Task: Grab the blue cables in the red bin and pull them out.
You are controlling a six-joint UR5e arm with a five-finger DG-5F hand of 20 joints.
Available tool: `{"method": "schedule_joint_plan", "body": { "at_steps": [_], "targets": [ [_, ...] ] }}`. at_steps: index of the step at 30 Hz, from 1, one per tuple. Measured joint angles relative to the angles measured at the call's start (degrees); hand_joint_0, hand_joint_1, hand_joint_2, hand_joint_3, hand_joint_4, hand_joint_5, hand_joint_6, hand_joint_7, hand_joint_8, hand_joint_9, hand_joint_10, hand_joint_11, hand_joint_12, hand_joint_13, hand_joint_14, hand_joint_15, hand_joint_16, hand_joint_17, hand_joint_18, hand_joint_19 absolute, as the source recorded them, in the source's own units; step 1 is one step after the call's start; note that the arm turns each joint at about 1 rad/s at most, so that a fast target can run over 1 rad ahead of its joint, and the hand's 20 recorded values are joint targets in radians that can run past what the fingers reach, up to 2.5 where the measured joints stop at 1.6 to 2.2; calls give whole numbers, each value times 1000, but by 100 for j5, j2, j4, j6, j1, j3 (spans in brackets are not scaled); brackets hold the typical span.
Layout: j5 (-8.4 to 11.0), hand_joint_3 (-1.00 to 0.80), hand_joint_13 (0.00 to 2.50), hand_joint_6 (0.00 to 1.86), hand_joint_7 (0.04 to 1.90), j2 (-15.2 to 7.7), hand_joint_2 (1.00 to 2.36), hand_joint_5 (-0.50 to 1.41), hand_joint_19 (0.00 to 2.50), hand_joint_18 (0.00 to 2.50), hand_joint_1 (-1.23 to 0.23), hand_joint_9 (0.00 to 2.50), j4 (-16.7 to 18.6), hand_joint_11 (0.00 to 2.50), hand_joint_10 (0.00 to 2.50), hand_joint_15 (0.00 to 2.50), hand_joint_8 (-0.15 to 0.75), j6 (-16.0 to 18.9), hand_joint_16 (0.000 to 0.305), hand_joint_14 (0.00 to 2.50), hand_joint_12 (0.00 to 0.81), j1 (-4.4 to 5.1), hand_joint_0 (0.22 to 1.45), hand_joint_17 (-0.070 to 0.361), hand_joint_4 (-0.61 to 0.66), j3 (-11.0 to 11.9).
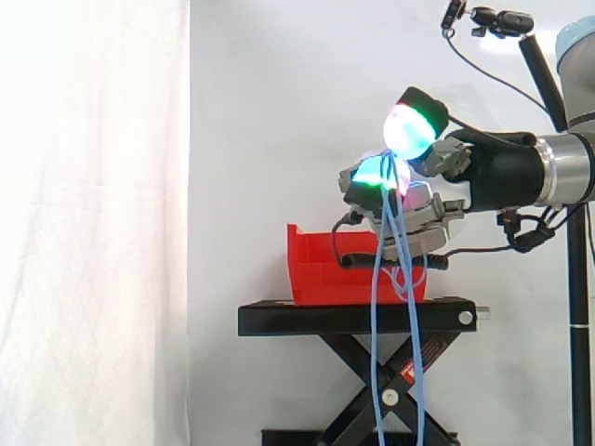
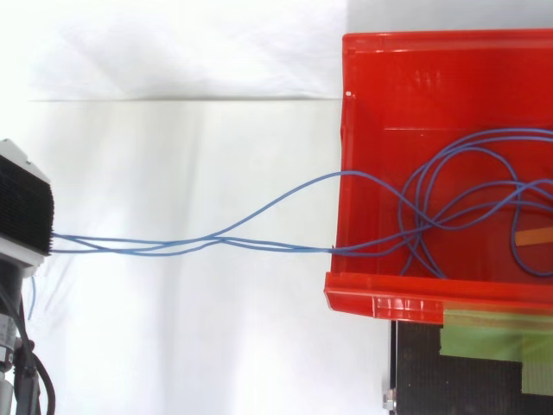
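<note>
Currently the robot hand (image 1: 465, 172) is clamped on the cables (image 2: 220, 235). Its glowing pads (image 1: 409, 128) meet over the strands and pinch them well to the side of the bin (image 1: 321, 269), so a pull should draw them as one bundle. Several loops lie coiled inside the bin, and the other strands cross its wall and run clear of it, hanging past the stand (image 1: 279, 319). The forearm is level, with the fingers out beside the bin.

Glossy, smooth plastic on the red bin (image 2: 389, 86), smooth sheath on the thin blue cables (image 2: 130, 245), matt painted metal black stand (image 1: 353, 319), soft matt cloth white curtain (image 1: 93, 232).
</note>
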Motion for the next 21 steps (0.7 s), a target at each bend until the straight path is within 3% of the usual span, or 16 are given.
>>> {"method": "schedule_joint_plan", "body": {
  "at_steps": [9,21],
  "targets": [
    [-1,-1000,1281,14,902,-1,1000,1018,1649,1312,-884,1301,0,1467,19,1312,246,-1,46,1409,327,0,724,104,139,1],
    [-1,-1000,1305,3,907,1,1000,1064,1637,1315,-880,1317,-11,1451,22,1323,229,-1,46,1324,314,0,719,103,65,1]
  ]
}}
